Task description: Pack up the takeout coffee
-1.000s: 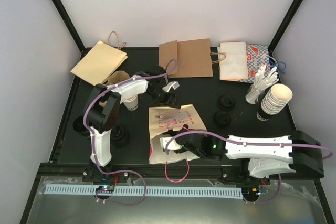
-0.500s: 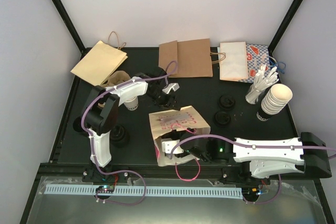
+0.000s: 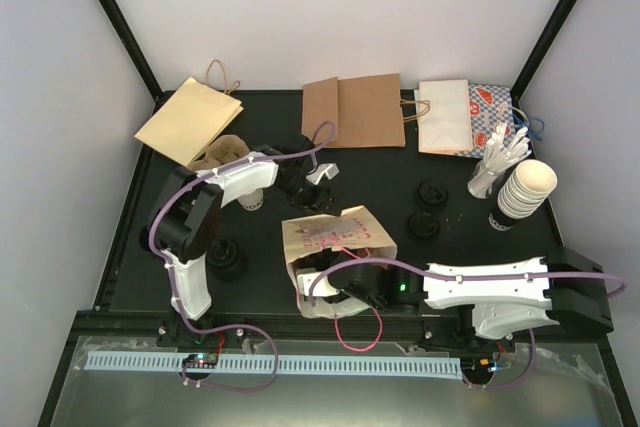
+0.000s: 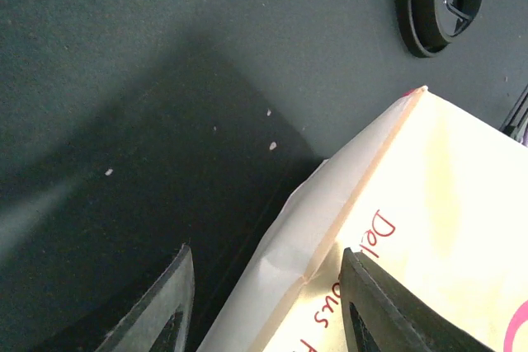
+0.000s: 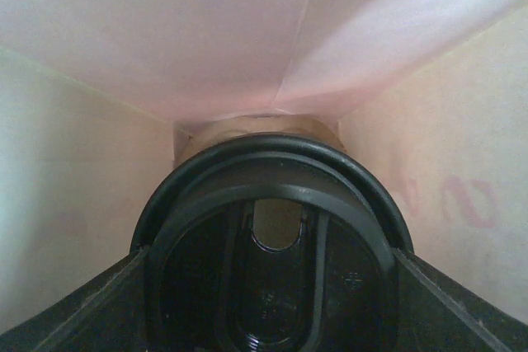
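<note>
the cream paper bag (image 3: pixel 340 232) with red print lies on its side near the middle of the black counter (image 3: pixel 390 172), its open mouth turned toward the near edge. the right arm reaches in through that mouth, so from above the end of the arm is hidden by the paper. the right wrist view looks down the inside of the bag: the takeout coffee (image 5: pixel 271 286), capped with a black lid, sits deep in the bag with pinkish paper walls close around it. the right tool (image 5: pixel 271 261) is clamped on it, one dark finger pressed against each side of the lid's rim. the left tool (image 3: pixel 320 179) hangs over the counter just past the far end of the same bag. its fingers (image 4: pixel 165 307) stand apart and hold nothing, with the folded edge of the bag and bare counter showing between them. whether it touches the paper i cannot tell. a loose black lid (image 4: pixel 441 2) lies on the counter near that end. a small white cup (image 3: pixel 250 197) stands partly under the left arm. along the far edge lie a tan bag (image 3: pixel 190 117), a brown bag (image 3: pixel 355 110) and a white bag (image 3: pixel 443 117). a stack of nested cups (image 3: pixel 525 187) sits at the right.
</note>
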{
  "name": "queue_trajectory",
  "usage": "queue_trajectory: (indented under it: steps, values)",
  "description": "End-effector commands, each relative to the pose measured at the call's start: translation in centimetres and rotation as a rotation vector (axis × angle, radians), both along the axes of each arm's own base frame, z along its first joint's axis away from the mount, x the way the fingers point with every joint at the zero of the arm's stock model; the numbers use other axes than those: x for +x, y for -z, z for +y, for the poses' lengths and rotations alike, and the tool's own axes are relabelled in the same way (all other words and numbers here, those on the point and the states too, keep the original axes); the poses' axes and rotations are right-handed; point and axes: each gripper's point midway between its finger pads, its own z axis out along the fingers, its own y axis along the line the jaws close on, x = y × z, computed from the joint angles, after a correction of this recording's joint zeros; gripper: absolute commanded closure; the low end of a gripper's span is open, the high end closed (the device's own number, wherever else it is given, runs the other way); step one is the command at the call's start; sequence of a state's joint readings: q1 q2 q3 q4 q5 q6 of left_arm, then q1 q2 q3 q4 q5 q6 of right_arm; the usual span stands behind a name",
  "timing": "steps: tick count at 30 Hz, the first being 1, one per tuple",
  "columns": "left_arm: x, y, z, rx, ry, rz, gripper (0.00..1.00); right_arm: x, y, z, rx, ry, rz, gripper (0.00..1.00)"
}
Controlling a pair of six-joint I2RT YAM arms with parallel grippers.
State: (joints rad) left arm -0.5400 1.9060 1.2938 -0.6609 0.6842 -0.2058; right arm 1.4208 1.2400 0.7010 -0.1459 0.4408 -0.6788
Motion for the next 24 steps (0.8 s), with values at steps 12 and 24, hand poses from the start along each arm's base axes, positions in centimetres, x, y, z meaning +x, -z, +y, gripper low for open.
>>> queue_trajectory:
  steps: [12, 24]
  values:
    - [-3.2, -1.5, -0.8, -0.023, 0.024, -0.012, 0.5, 0.4, 1.3, 0.9, -0.107, 0.044, 0.013, 0.47]
    - [-4.0, -2.0, -0.8, -0.025, 0.012, -0.014, 0.51, 0.2, 1.9, 1.1, -0.188, 0.08, 0.059, 0.47]
